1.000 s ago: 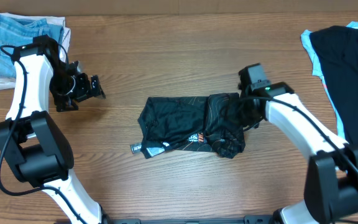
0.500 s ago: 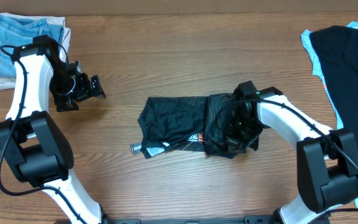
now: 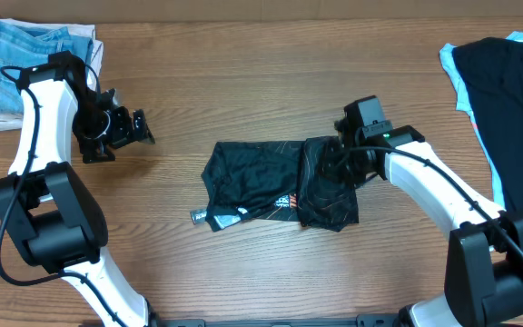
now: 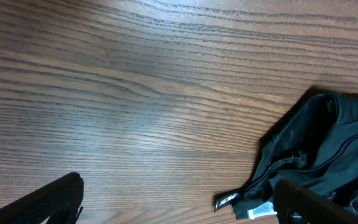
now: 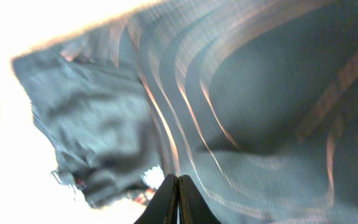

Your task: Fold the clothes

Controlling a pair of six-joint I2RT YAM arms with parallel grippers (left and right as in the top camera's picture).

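Note:
The black shirt [image 3: 271, 182] with thin orange lines lies folded into a wide band at the table's middle, white logos on its front edge. My right gripper [image 3: 345, 163] is over the shirt's right end; in the right wrist view its fingertips [image 5: 178, 186] are shut together, with the shirt's fabric [image 5: 260, 93] filling the view just beyond them. I see no cloth between them. My left gripper [image 3: 130, 129] is open and empty, well to the left of the shirt. In the left wrist view its fingers [image 4: 179, 202] straddle bare wood, with the shirt's left edge [image 4: 328, 143] at the right.
Folded light-blue jeans [image 3: 25, 54] lie on a white cloth at the back left corner. A black garment [image 3: 516, 109] over a light-blue one lies at the right edge. The table is brown wood [image 3: 243, 82].
My right gripper swept down over the shirt's right end, then came back up to its top right. The bunched fabric there now lies flatter. The left arm has not moved.

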